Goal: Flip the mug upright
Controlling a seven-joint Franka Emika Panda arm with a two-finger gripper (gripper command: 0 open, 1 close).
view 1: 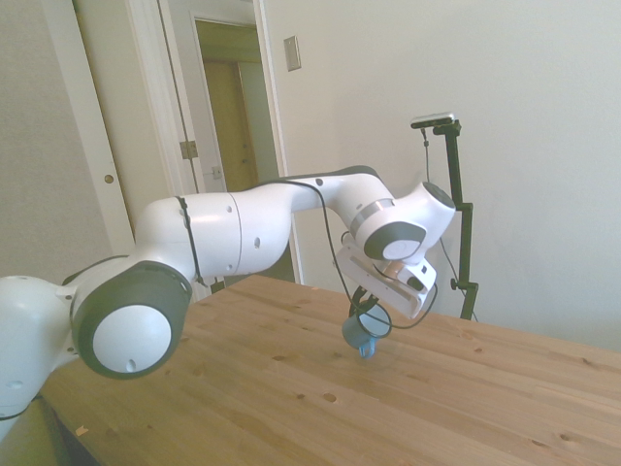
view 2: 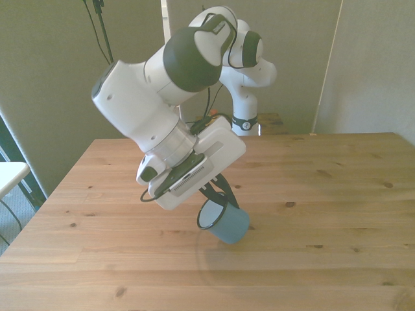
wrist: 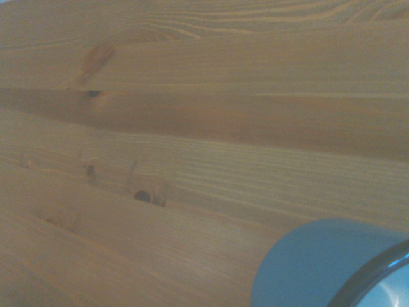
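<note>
Room: pale walls, white door frames and an open doorway behind the arm in the side view.

Tabletop [view 2: 337, 194]: light pine planks with dark knots; bare wood fills most of the wrist view.

Arm [view 1: 243, 228]: white, with grey joint caps. It reaches out over the tabletop, elbow raised, forearm sloping down; the wrist is canted, so the flat white hand body sits at an angle rather than pointing straight down. A black cable loops along the forearm to the wrist.

Tool [view 2: 217, 201]: dark fingers angled down from the hand body, clamped on the rim of the mug, one finger seemingly inside the mouth and one outside. The side view confirms the fingers meet the mug at its upper edge.

Mug [view 2: 227, 222]: teal-blue, white inside, thin dark rim. It is tilted, mouth facing up and toward the front view's left, base low toward the front view's right. It sits near the middle of the tabletop, under the wrist. Whether its base touches the wood or hangs just above cannot be told. Handle not clearly made out. Contents: nothing seen in the visible part of the interior.
</note>
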